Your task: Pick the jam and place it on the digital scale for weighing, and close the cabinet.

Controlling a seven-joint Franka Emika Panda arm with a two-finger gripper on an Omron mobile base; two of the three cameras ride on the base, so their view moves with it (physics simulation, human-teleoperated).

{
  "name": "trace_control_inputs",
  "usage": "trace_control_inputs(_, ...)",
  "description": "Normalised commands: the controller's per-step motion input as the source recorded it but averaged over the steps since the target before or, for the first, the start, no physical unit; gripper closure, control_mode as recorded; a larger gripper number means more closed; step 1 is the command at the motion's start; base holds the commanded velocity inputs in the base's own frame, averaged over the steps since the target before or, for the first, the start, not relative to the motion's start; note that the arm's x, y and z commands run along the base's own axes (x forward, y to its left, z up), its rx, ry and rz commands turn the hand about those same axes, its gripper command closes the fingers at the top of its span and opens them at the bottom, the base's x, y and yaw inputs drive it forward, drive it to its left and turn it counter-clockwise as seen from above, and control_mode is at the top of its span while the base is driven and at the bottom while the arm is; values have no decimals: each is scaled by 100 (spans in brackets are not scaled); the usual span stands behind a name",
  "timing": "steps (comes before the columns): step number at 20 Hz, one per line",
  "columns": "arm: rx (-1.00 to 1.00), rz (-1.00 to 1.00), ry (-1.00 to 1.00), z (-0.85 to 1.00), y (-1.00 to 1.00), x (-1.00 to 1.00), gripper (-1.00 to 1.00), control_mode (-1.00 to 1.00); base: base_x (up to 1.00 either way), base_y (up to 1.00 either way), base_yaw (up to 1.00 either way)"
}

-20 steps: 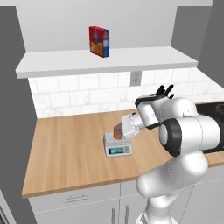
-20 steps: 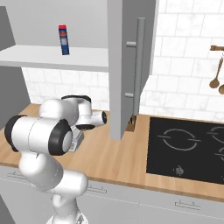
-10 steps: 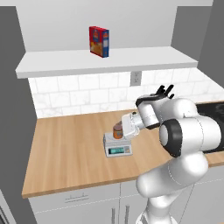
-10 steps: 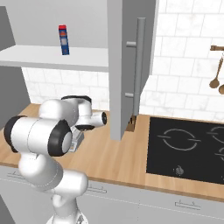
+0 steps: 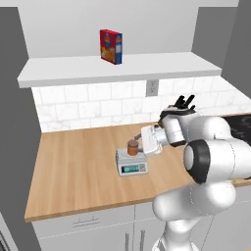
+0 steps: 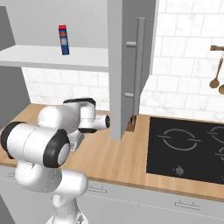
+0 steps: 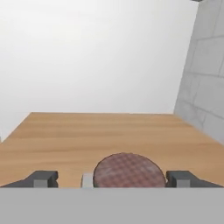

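— Wooden countertop point(image 5: 73, 166) under white tile, with a pale wall behind. What is the gripper point(image 7: 114, 179) doing?

— Its two dark fingertips point(image 7: 43, 178) stand spread wide, one on each side of the jam point(image 5: 133, 147), with a gap between the left tip and the jar and the right tip up against it. In the hand view the jam's brown lid point(image 7: 127, 170) sits between them, clear of the left one, its edge meeting the right one.

— And where is the jam?

— Upright on the platform of the digital scale point(image 5: 131, 163), which rests on the countertop with its greenish display facing the front edge.

— How is the arm posed?

— In the left base view it rises from the lower right, folds at a large dark-jointed elbow, and reaches leftward with the hand held low and roughly level, the white hand body just beside the jar on its right. In the right base view the forearm lies across the counter towards the right.

— What lies further out?

— The cabinet point(image 6: 127, 65) has a door point(image 6: 131, 70) swung open, seen edge-on in the right base view with its long vertical bar handle point(image 6: 139, 65). A red-and-blue box point(image 5: 111, 46) stands on the cabinet's shelf point(image 5: 122, 66) above the scale. To the right, a black hob point(image 6: 188, 148) is set into the counter, and wooden utensils point(image 6: 216, 70) hang on the tile. Pale drawers point(image 5: 83, 223) run below the countertop.
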Motion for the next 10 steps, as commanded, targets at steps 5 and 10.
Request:
trace_control_inputs(5, 12, 0, -21, 21, -22, -52, -100, -100, 0, 0, 0)
trace_control_inputs(10, 19, 0, -25, 17, -31, -54, -100, -100, 0, 0, 0)
